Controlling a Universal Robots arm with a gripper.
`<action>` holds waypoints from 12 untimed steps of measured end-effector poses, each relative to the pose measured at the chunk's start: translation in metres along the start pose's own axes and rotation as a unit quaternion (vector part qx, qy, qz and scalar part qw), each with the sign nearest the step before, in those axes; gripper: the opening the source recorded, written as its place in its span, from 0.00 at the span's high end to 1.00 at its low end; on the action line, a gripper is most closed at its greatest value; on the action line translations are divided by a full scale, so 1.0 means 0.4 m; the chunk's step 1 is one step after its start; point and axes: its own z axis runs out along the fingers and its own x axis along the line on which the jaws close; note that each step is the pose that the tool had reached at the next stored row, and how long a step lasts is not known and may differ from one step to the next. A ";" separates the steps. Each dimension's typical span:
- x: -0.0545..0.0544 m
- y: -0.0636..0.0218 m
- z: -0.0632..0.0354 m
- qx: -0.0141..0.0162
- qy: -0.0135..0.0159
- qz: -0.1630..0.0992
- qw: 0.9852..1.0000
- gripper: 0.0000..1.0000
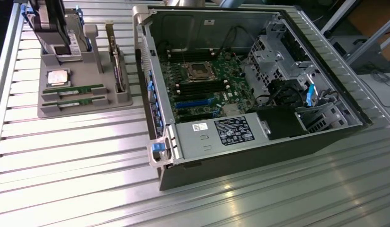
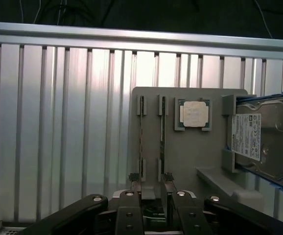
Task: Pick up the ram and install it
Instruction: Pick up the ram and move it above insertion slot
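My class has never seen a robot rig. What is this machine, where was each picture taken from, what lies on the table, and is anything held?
The machine is one robot arm ending in a gripper, a two-fingered claw. The wrist view comes from a camera on the arm, looking past that claw, which is open and empty. The exterior view comes from a camera off the arm. On the slatted metal table stand an open computer case and a grey holder carrying two ram sticks, a processor chip and a hard drive. Nothing is held.
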 end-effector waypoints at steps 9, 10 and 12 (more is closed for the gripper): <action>0.001 -0.002 0.015 -0.001 0.001 -0.025 1.000 0.70; 0.001 -0.002 0.017 -0.001 0.002 -0.028 1.000 0.70; 0.001 -0.002 0.020 -0.001 0.002 -0.032 0.999 0.70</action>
